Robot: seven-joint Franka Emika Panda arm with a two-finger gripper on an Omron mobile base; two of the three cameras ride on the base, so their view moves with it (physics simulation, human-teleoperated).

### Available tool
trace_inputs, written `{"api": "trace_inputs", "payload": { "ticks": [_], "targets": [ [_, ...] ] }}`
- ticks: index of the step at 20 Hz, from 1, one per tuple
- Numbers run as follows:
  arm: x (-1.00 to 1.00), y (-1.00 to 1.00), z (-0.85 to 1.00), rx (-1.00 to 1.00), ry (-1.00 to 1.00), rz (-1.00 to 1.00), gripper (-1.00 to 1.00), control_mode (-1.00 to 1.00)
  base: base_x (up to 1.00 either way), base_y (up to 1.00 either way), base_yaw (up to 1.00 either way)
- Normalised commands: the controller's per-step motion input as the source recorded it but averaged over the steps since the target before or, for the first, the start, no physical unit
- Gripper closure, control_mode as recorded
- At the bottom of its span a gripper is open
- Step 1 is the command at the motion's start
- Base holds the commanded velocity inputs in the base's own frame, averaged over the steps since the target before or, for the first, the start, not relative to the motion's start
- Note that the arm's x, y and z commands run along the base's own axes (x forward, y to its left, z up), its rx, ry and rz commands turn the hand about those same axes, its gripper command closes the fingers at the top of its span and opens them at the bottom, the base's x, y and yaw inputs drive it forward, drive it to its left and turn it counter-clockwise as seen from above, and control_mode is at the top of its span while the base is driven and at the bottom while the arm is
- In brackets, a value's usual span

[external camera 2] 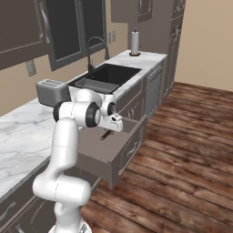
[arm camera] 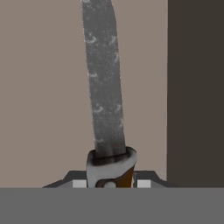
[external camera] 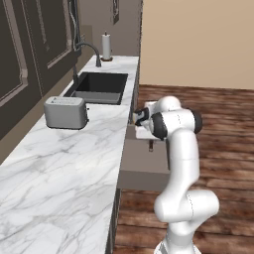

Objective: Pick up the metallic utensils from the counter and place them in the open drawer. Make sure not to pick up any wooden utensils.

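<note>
One of the metallic utensils, a slim knife (arm camera: 105, 87), is held by my gripper (arm camera: 110, 183), which is shut on its handle. Its grey blade points away from the hand over the taupe floor of the open drawer (arm camera: 43, 87). In the right base view my gripper (external camera 2: 110, 129) hangs over the open drawer (external camera 2: 127, 146) with the knife (external camera 2: 106, 135) held roughly level. In the left base view the knife (external camera: 151, 145) shows as a thin dark sliver above the drawer (external camera: 143, 179), below my forearm. The counter and the wooden utensils are out of view.
The drawer juts out from under a marble worktop (external camera: 59, 163) carrying a grey toaster (external camera: 66, 112), a black sink (external camera: 99, 87) with a faucet, and a paper towel roll (external camera: 105, 46). Wood floor (external camera 2: 182, 150) lies beyond the drawer front.
</note>
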Motion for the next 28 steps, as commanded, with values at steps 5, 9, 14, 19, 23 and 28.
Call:
{"api": "trace_inputs", "payload": {
  "ticks": [5, 9, 14, 19, 23, 28],
  "targets": [
    [0.15, 0.0, -0.34, 0.0, -0.08, -0.01, 1.0, -1.0, 0.0, 0.0, 0.0],
    [0.19, 0.0, -0.44, 0.0, -0.06, 0.0, 1.0, -1.0, 0.0, 0.0, 0.0],
    [0.21, 0.0, -0.48, 0.0, -0.01, 0.0, 1.0, -1.0, 0.0, 0.0, 0.0],
    [0.2, -0.01, -0.32, 0.0, 0.0, 0.0, 1.0, -1.0, 0.0, 0.0, 0.0],
    [0.12, 0.0, -0.22, 0.0, 0.0, 0.0, 1.0, -1.0, 0.0, 0.0, 0.0],
    [0.13, -0.05, -0.27, 0.0, 0.04, 0.0, 1.0, -1.0, 0.0, 0.0, 0.0]
  ]
}}
